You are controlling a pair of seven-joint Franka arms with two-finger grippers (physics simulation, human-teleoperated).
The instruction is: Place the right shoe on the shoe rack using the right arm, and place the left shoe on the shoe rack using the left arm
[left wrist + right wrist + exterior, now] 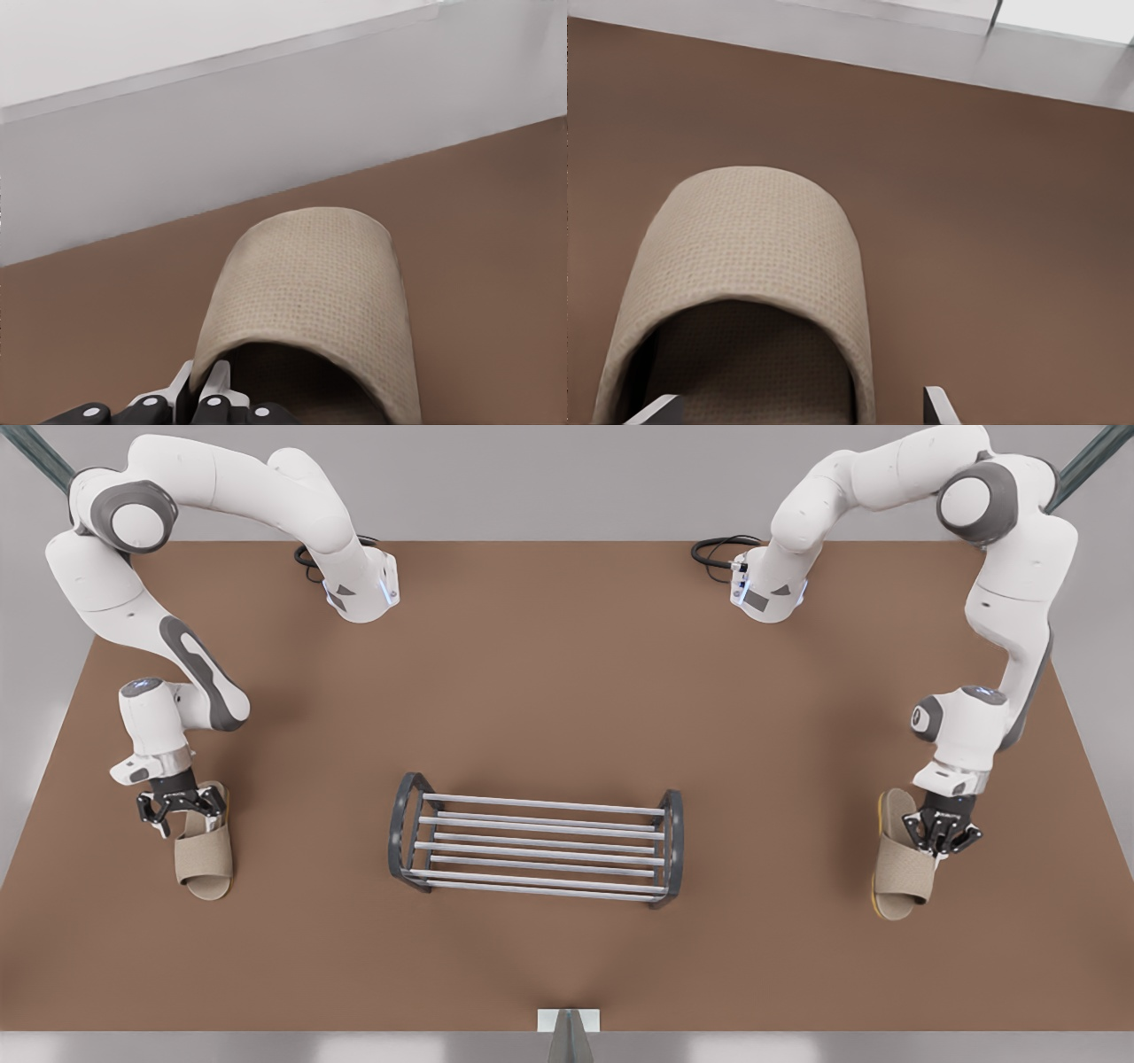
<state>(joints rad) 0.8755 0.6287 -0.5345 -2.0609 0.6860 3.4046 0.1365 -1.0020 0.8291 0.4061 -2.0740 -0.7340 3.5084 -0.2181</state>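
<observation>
Two slippers, two arms and one rack [540,808] sit on one brown table [567,691]. At lower left of the front view, the right gripper [182,808] is spread wide over the right shoe [204,855]. At lower right, the left gripper [943,837] has its fingers [213,385] pinched on the strap edge of the left shoe [899,864], which is tilted. The rack stands in the middle.

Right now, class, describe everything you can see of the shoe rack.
The rack is low and wide. Thin pale grey bars that look like metal run lengthwise between two dark grey rounded end frames. The bars sit in two levels, some high and some low. It stands upright on the brown table, near the middle in the front view. Only the table touches it.
</observation>
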